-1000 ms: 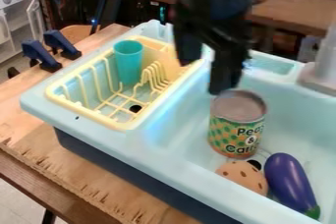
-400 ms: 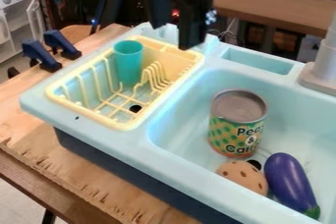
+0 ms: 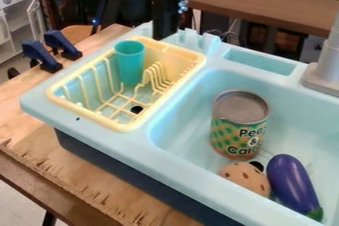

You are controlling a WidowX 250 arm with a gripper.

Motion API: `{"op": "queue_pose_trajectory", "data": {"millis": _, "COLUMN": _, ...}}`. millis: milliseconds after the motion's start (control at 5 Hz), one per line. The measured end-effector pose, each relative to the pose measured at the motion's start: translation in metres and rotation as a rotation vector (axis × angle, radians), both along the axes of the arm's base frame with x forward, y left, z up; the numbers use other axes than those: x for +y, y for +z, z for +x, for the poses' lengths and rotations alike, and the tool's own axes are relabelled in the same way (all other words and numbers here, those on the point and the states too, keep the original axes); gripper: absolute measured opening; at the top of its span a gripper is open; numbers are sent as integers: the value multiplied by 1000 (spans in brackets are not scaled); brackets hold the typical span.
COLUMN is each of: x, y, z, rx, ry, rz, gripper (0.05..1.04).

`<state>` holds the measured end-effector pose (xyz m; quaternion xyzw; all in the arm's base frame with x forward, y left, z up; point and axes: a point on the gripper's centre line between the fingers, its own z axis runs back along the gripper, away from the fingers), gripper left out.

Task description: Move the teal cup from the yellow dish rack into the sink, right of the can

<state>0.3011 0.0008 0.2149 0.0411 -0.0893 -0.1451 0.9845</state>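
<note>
Near side of my pale blue plastic sink (image 3: 192,178) full of toy food, black two-finger gripper (image 3: 147,28) at the far rim.
Closest to me, at half past four from mid-view, a glossy purple eggplant (image 3: 291,183) lies on its side, its rounded body unsuited to standing; at five, a tan, brown-spotted round piece (image 3: 245,178) is beside it. At four, a patterned cylindrical can (image 3: 240,126) stands upright, steadied, I judge, by its flat base. At ten, the pale yellow plastic rack (image 3: 96,116) sits in the side basin, and toward eleven the tall teal cup (image 3: 130,64) stands inside it, probably kept upright by the bars. Just beyond, between eleven and twelve, hangs my gripper, nearest that cup; its jaws are wide open and hold nothing.
</note>
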Motion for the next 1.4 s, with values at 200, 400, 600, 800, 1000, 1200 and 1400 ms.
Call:
{"op": "queue_pose_trajectory", "data": {"millis": 200, "x": 16, "y": -6, "z": -3, "rx": 18, "ry": 62, "rz": -7, "gripper": 1006}}
{"op": "queue_pose_trajectory", "data": {"millis": 400, "x": 30, "y": -16, "z": -6, "rx": 27, "ry": 114, "rz": -35, "gripper": 1006}}
{"op": "queue_pose_trajectory", "data": {"millis": 600, "x": 42, "y": -16, "z": -6, "rx": 14, "ry": 152, "rz": -37, "gripper": 1006}}
{"op": "queue_pose_trajectory", "data": {"millis": 800, "x": 48, "y": -17, "z": -2, "rx": -8, "ry": 171, "rz": -21, "gripper": 1006}}
{"op": "queue_pose_trajectory", "data": {"millis": 1000, "x": 50, "y": -26, "z": 5, "rx": 21, "ry": 192, "rz": -15, "gripper": 1006}}
{"op": "queue_pose_trajectory", "data": {"millis": 1200, "x": 51, "y": -31, "z": 13, "rx": 29, "ry": 208, "rz": -19, "gripper": 1006}}
{"op": "queue_pose_trajectory", "data": {"millis": 1400, "x": 53, "y": -34, "z": 19, "rx": 29, "ry": 216, "rz": -18, "gripper": 1006}}
